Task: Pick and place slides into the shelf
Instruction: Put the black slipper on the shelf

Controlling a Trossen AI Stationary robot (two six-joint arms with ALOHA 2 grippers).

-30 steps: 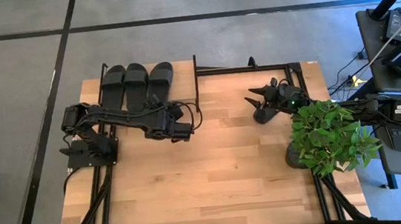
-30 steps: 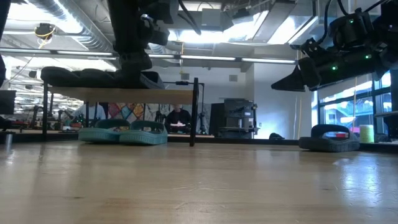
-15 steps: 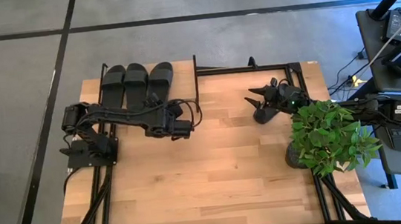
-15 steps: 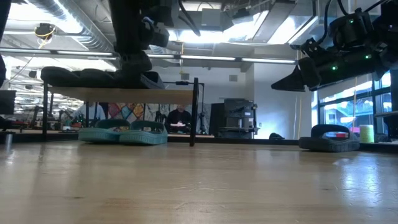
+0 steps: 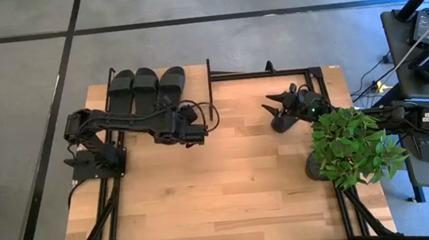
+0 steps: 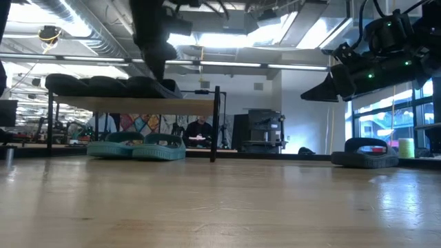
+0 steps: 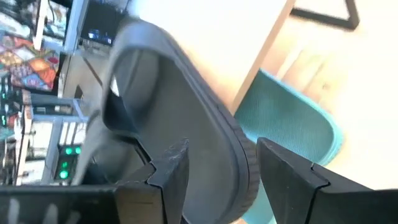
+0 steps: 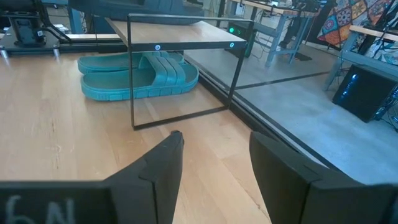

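Note:
The shelf [image 6: 138, 105] stands at the table's far left. Three black slides [image 5: 145, 87] lie side by side on its top board, and two green slides [image 6: 138, 146] lie under it on the table. My left gripper [image 5: 194, 132] hovers open just above the heel of the rightmost black slide [image 7: 161, 106], a finger on either side of the heel rim without touching it. At the far right my right gripper [image 8: 214, 168] is open with nothing between its fingers, held above another black slide [image 6: 365, 153] that lies on the table.
A leafy green plant [image 5: 353, 149] in a pot stands at the table's right edge, near the right arm. The bare wooden tabletop [image 5: 229, 182] stretches across the middle and the near side. A black metal frame [image 5: 273, 72] runs along the far right.
My left gripper has risen off the rightmost black slide on the shelf's top board and now hangs above it. The slide stays lying on the board beside the other two.

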